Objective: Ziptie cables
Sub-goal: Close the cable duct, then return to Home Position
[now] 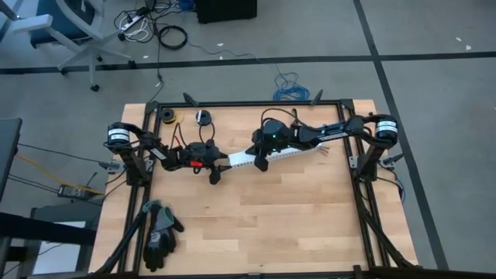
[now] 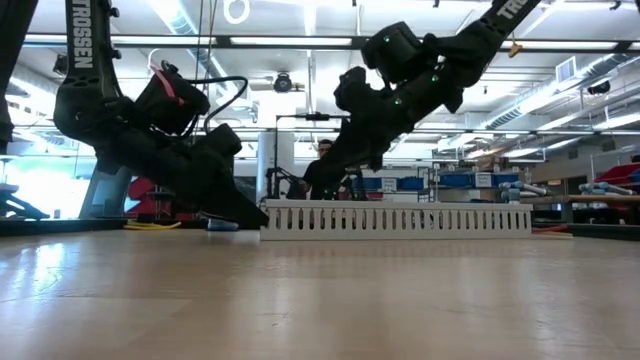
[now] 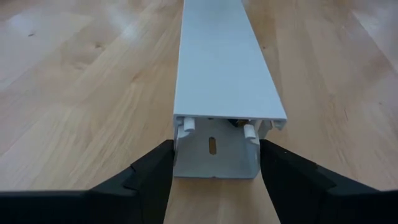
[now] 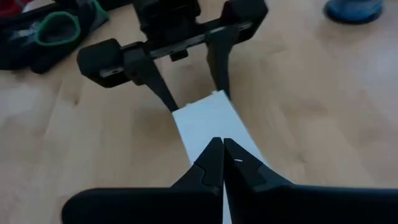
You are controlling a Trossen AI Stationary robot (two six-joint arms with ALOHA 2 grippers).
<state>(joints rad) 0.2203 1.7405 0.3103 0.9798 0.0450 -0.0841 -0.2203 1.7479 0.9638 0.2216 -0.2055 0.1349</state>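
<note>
A long white slotted cable duct (image 1: 302, 151) with a plain lid (image 3: 224, 62) lies flat on the wooden table, running left to right. My left gripper (image 3: 214, 152) is at its left end, one finger on each side wall. My right gripper (image 4: 222, 146) is shut, its tips just over the lid a little right of that end. The cables are mostly hidden. A few thin strands (image 1: 324, 150) stick out at the duct's right end. My left gripper holds the duct's open left end (image 3: 214, 168) between its two fingers, one finger (image 3: 155, 171) on each outer side wall. It comes from the table's left, slanting down, along the duct. The duct lies flat on the table. My right gripper points its shut tips slanting down at the lid (image 4: 208, 121); whether they touch it I cannot tell.
A pair of black gloves (image 1: 159, 232) lies near the front left corner. Two small rolls (image 1: 167, 116) (image 1: 203, 118) sit at the far edge. A black frame (image 1: 364, 194) rims the table. The near half of the tabletop (image 1: 271, 225) is bare wood.
</note>
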